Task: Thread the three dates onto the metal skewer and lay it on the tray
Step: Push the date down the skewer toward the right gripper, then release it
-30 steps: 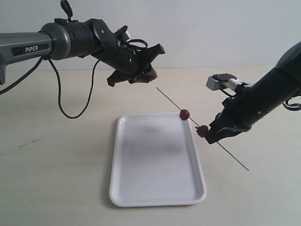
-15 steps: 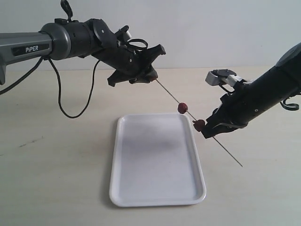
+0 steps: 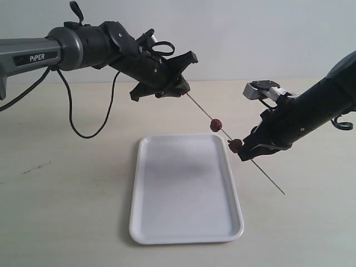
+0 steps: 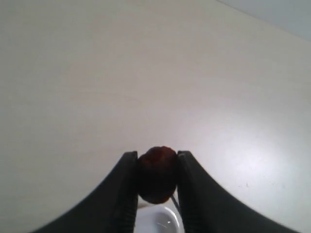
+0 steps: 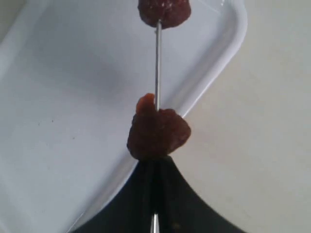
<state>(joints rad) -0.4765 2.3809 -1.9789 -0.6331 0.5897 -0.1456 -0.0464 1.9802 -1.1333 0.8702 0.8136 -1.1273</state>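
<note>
The thin metal skewer (image 3: 201, 108) runs slanted in the air above the tray's far right corner. My right gripper (image 3: 245, 154) is shut on the skewer (image 5: 157, 73). Two dates are threaded on it: one (image 3: 236, 145) sits against the right fingertips, also seen in the right wrist view (image 5: 158, 133), and another (image 3: 216, 124) is farther up the rod (image 5: 164, 10). My left gripper (image 3: 179, 89) is shut on the third date (image 4: 156, 174), and the skewer's tip meets that date. The white tray (image 3: 167, 233) lies flat on the table below.
A black cable (image 3: 83, 133) hangs in a loop from the left arm over the pale table. The skewer's free end (image 3: 281, 191) sticks out past the right gripper, above the table to the tray's right.
The right gripper has lifted the skewer up and left, and its tip has gone from free air into the date held by the left gripper. The left arm shifted slightly.
</note>
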